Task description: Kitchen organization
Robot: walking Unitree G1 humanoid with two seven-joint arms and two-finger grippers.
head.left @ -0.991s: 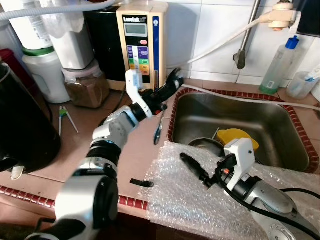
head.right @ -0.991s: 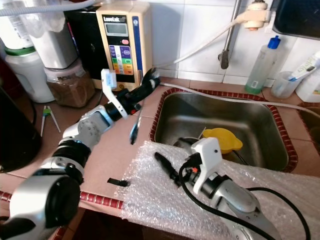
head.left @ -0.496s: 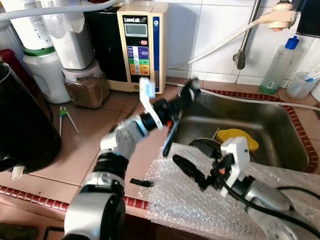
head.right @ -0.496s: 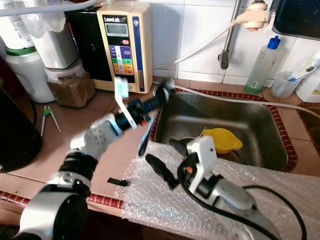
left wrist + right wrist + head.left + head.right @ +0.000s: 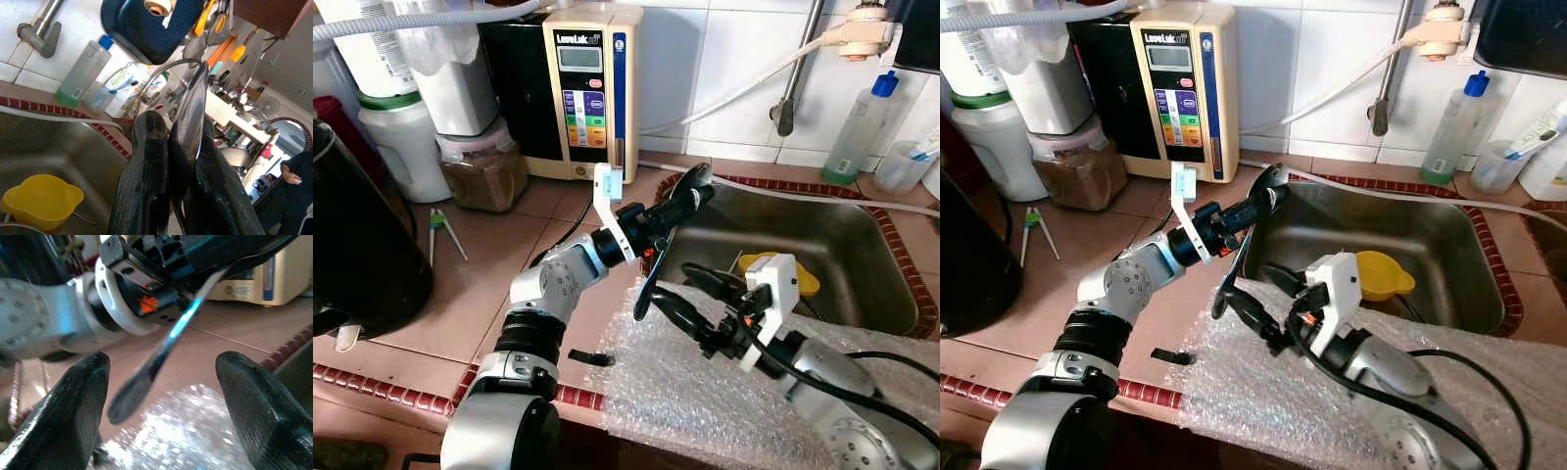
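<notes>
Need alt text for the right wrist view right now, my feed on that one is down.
The right gripper's two black fingers are spread open around the hanging handle of a metal spoon. The left gripper holds the spoon from above, over pink counter tile and bubble wrap. A beige appliance stands behind.

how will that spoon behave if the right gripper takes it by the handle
Probably stiff: the spoon hangs straight from the left gripper, which pinches only its bowl. Likely slippery, since the metal looks polished and glints in the right wrist view. The right gripper is open beside the thin handle, which may pivot if grabbed off-centre.
</notes>
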